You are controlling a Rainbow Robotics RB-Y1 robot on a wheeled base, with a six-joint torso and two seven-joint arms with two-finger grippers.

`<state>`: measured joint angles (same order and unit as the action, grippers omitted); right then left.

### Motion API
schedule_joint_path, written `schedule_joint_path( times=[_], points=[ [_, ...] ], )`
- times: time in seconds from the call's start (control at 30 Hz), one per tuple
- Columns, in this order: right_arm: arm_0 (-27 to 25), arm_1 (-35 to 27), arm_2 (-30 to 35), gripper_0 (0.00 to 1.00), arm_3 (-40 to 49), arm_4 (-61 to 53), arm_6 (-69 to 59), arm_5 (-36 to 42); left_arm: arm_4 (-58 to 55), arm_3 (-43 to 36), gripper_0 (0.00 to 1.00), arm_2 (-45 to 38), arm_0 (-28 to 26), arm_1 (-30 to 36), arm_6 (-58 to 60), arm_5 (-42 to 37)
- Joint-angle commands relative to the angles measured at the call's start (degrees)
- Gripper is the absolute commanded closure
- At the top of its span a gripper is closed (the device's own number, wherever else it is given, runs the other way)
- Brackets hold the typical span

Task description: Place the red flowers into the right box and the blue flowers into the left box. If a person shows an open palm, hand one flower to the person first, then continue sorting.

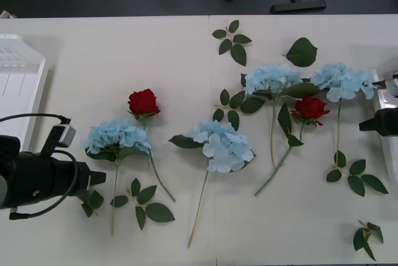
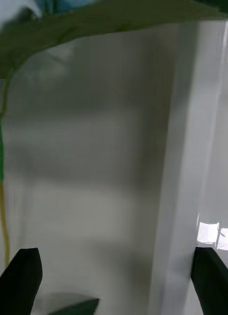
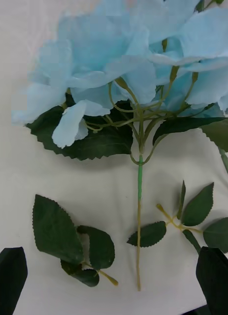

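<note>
1. The left gripper (image 3: 114,275) hangs low over the table (image 1: 186,73) at the robot's left, fingers spread wide at both corners of its wrist view, nothing between them.
2. Right under it lies the leftmost blue hydrangea (image 1: 117,137), head away from the gripper, thin stem (image 3: 139,216) running straight back toward the open fingers.
3. Two loose leaf sprigs (image 3: 74,243) flank that stem, so the close needs to land on the bare stem between them, not on a leaf.
4. My read: come straight down centred on the stem just below the head's dark leaves, squeeze gently, lift clear before swinging.
5. The left box (image 1: 18,86) sits at the table's left edge, near this flower, a short carry.
6. A red rose (image 1: 143,102) lies just beyond the hydrangea head, its stem passing close by; watch it doesn't drag along.
7. The right gripper (image 2: 114,283) is parked at the table's right edge, beside the rim of the right box (image 2: 192,162), fingers apart and empty.
8. Three more hydrangeas (image 1: 224,146) and a second rose (image 1: 310,109) wait mid-table and right.
</note>
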<state>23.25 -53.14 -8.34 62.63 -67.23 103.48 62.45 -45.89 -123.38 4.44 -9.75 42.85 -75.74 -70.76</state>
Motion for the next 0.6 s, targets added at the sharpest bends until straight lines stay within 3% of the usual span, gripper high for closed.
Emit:
schedule_joint_path(
  times=[0.03,0.33,0.6],
  points=[
    [4.7,2.1,1.0,0.12,0.8,1.0,-3.1,2.0,8.4,-0.8,0.00,5.4,4.3,-2.7,7.7,0.6],
    [9.8,2.1,2.2,0.13,0.8,6.6,-2.8,4.7,16.5,4.3,0.00,11.4,8.5,-6.0,9.1,0.6],
    [11.2,2.6,1.2,0.13,1.7,7.1,-0.4,8.5,20.3,7.5,0.00,15.9,11.2,-6.3,9.6,0.8]
  ],
)
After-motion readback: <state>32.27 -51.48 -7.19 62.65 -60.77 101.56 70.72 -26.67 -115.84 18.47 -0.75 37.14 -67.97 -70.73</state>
